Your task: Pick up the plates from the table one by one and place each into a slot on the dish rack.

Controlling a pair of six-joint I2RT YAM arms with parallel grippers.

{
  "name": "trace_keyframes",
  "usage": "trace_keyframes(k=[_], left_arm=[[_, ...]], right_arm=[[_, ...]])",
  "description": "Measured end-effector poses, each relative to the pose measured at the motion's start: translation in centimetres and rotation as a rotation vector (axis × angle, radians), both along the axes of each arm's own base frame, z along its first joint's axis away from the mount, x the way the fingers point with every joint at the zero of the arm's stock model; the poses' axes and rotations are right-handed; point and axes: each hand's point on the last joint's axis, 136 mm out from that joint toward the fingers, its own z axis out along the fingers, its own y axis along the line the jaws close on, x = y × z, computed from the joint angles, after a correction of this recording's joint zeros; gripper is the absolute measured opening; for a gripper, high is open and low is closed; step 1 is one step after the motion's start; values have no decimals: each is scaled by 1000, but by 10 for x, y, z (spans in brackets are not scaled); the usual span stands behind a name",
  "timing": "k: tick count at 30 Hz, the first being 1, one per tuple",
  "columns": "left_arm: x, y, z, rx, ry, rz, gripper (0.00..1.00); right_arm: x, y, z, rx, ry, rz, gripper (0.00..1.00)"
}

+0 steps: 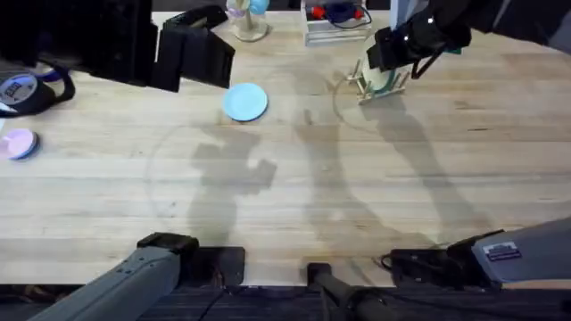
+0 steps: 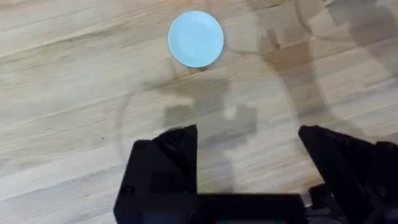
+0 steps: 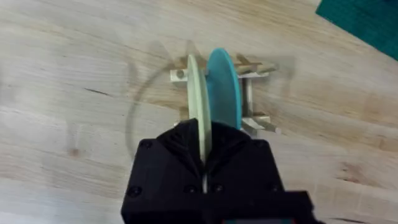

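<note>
The pale cream-yellow plate (image 3: pixel 198 93) stands on edge in a slot of the small wooden dish rack (image 3: pixel 256 122), right beside a darker teal plate (image 3: pixel 222 87). My right gripper (image 3: pixel 204 148) is shut on the cream plate's rim from above. From overhead, that gripper (image 1: pixel 393 55) hangs over the rack (image 1: pixel 379 87) at the back right of the table (image 1: pixel 375 196). The light sky-blue plate (image 1: pixel 244 102) lies flat on the wood at the back middle. My left gripper (image 2: pixel 247 132) hovers open above bare table, with the blue plate (image 2: pixel 196 38) some way ahead of it.
A pale pink-purple plate, stacked on a darker one, and a dark object with a blue disc (image 1: pixel 22 89) lie at the left edge. A whitish slatted crate stands at the back, left of the rack. A dark green mat (image 3: pixel 364 18) lies beyond the rack.
</note>
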Motion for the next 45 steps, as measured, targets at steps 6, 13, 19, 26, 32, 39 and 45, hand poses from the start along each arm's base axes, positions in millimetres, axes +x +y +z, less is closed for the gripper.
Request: trace_keyframes(k=[6, 13, 19, 26, 32, 39, 45], left_arm=[[0, 0, 0, 0, 0, 0, 995], [0, 0, 0, 0, 0, 0, 993], [0, 0, 0, 0, 0, 0, 993], [0, 0, 0, 0, 0, 0, 993], [0, 0, 0, 0, 0, 0, 995], [0, 0, 0, 0, 0, 0, 994], [0, 0, 0, 0, 0, 0, 993]], right_arm=[[0, 0, 0, 0, 1, 0, 31], [-1, 0, -10, -8, 28, 0, 31], [0, 0, -13, -10, 36, 0, 31], [-1, 0, -14, -10, 36, 0, 79], [-1, 0, -14, -10, 36, 0, 109], [0, 0, -13, -9, 33, 0, 152], [0, 0, -2, -2, 5, 0, 153]])
